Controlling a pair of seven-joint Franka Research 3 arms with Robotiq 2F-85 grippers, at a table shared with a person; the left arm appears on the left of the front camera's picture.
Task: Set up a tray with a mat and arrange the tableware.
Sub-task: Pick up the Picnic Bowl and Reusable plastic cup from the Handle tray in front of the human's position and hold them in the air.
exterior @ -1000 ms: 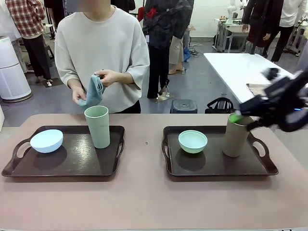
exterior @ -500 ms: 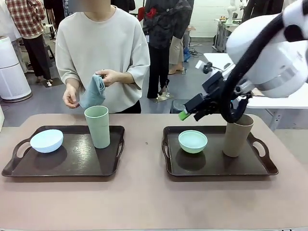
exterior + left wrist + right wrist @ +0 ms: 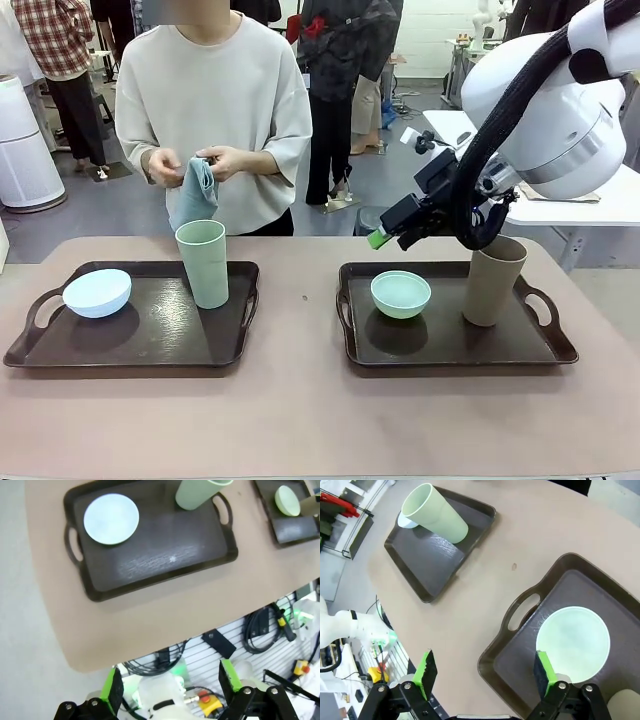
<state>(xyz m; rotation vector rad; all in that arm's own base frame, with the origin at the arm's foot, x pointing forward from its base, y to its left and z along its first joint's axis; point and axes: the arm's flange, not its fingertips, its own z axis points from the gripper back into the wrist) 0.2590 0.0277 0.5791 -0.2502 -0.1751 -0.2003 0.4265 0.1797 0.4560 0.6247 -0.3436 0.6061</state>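
Two dark trays lie on the table. The left tray (image 3: pixel 150 335) carries a pale blue bowl (image 3: pixel 97 292) and a pale green tumbler (image 3: pixel 203 262). On the right tray (image 3: pixel 450 340) sit a mint green bowl (image 3: pixel 401 294) and a tan tumbler (image 3: pixel 493 280). The person holds a folded grey-blue mat (image 3: pixel 197 195) in both hands behind the left tray. My right gripper (image 3: pixel 385 236) hovers open and empty above the mint bowl (image 3: pixel 573 644), its fingertips spread wide (image 3: pixel 485 672). High over the table's near left edge, my left gripper (image 3: pixel 170 685) is open and empty, looking down on the blue bowl (image 3: pixel 111 518).
The tabletop (image 3: pixel 300 420) between and in front of the trays is bare. A white table (image 3: pixel 480 140) and several standing people are behind the person. Cables and a control box (image 3: pixel 210 700) lie below the table's near edge.
My right arm swung from beside the tan tumbler leftward, over the mint bowl. The person kept handling the mat.
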